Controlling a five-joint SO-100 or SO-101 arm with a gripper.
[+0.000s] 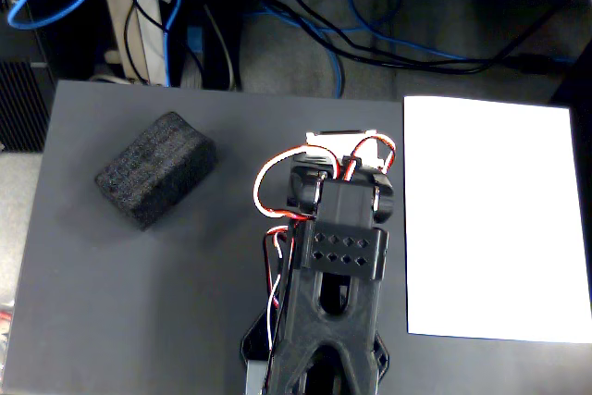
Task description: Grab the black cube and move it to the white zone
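The black cube (155,169), a rough black foam block, lies on the dark grey mat (139,321) at the left, tilted diagonally. The white zone (495,219), a plain white sheet of paper, lies at the right side of the mat with nothing on it. The black arm (338,256) stands folded in the lower middle, between block and sheet. Its gripper end (310,190) is tucked under the arm, mostly hidden, so I cannot tell how the jaws stand. It holds nothing that I can see and is well apart from the block.
Red, white and black wires (268,182) loop around the arm's wrist. Behind the mat's far edge are floor cables (370,43) and a desk leg (125,16). Bare mat lies between the block and the arm.
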